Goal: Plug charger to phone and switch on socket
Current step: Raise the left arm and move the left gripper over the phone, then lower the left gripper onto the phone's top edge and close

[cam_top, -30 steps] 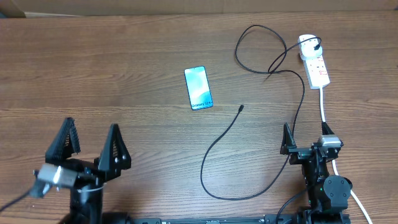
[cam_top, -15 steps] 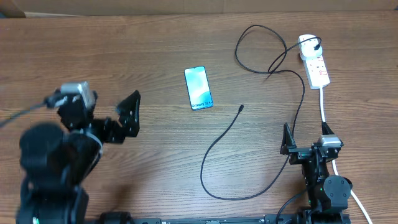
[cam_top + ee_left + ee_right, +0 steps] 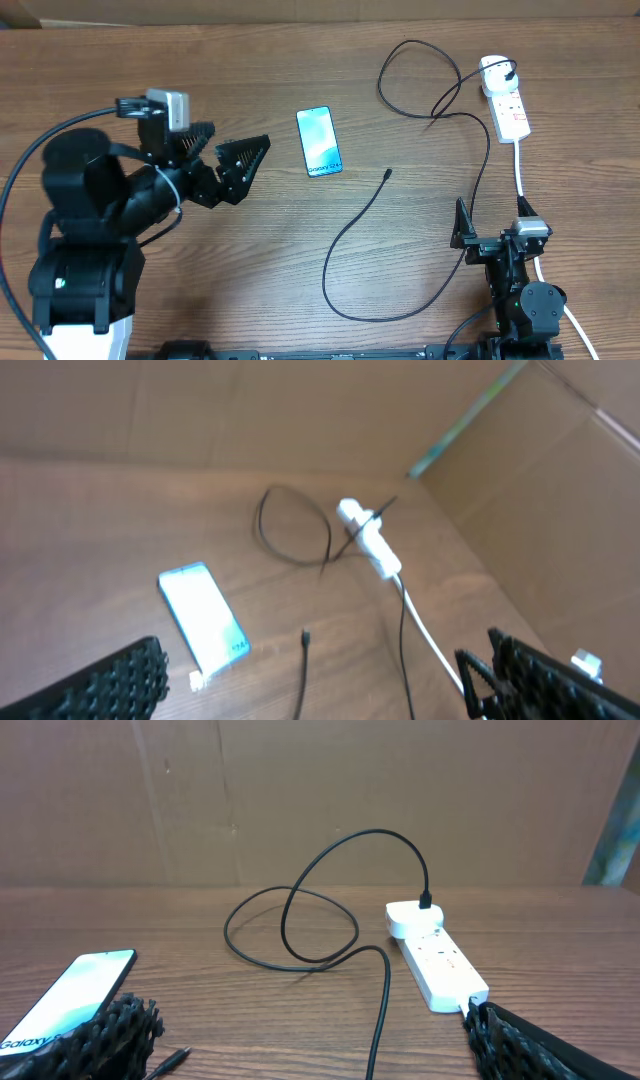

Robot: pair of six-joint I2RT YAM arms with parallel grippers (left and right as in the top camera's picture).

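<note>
A slim rectangular smartphone (image 3: 319, 141) with a light blue-teal screen and a black edge is lying flat, screen up, on the brown wood-grain surface (image 3: 200, 60), a little left of the middle and toward the far side. The left hand (image 3: 238, 136), with black ridged fingers, is hanging over the surface just left of the phone, its jaws spread fully wide and holding nothing, its fingertips pointing right toward the phone. The long thin black charger cable (image 3: 355, 220) is lying loose on the surface to the right of the phone. Its small black connector tip (image 3: 388, 175) is resting near the phone's near right corner, apart from it and not plugged in. From the tip the cable is sweeping toward the near edge in a wide curve, climbing back toward the far side, looping once and ending at a white plug (image 3: 492, 68) seated in the far end of the white oblong extension socket block (image 3: 508, 105), which is lying at the far right. A thick white cord (image 3: 520, 170) is running from the block's near end toward the near edge, passing the right hand (image 3: 492, 215). That hand is sitting low at the near right, jaws also opened as wide as they go and gripping nothing. A brown cardboard wall (image 3: 300, 790) is standing behind the surface's far edge.
</note>
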